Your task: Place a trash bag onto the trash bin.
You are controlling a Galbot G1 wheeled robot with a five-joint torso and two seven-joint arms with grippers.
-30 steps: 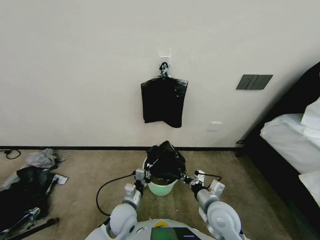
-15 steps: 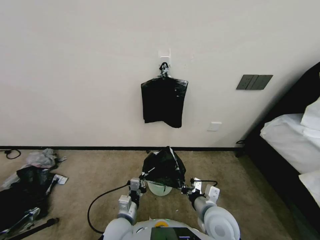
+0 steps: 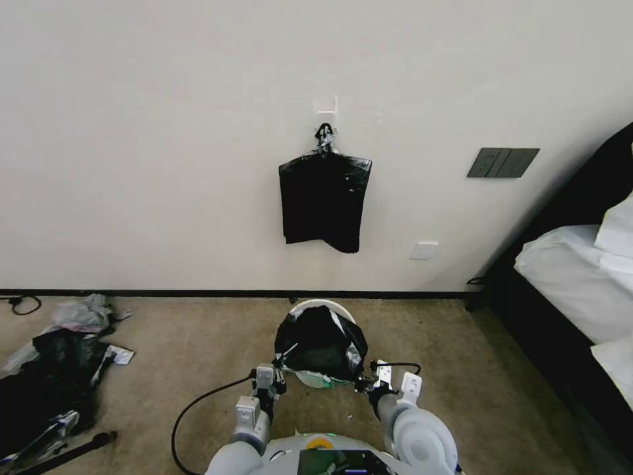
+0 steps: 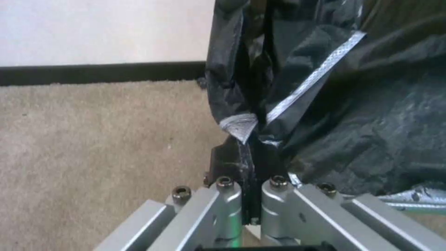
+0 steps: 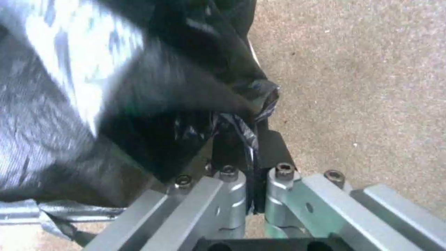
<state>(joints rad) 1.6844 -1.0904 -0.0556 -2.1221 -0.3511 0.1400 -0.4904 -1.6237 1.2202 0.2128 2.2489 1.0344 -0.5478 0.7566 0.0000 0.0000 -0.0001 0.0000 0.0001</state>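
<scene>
Both end effectors, left (image 3: 282,373) and right (image 3: 364,382), clamp trash bag (image 3: 321,343) edges over trash bin (image 3: 321,306).

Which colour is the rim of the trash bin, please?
Cream-white: the trash bin rim arcs behind the black trash bag, seen best in the head view.

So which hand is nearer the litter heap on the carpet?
Left. The left hand grips the bag on the side toward the heap; the right hand grips the bag's opposite edge, farther away.
</scene>
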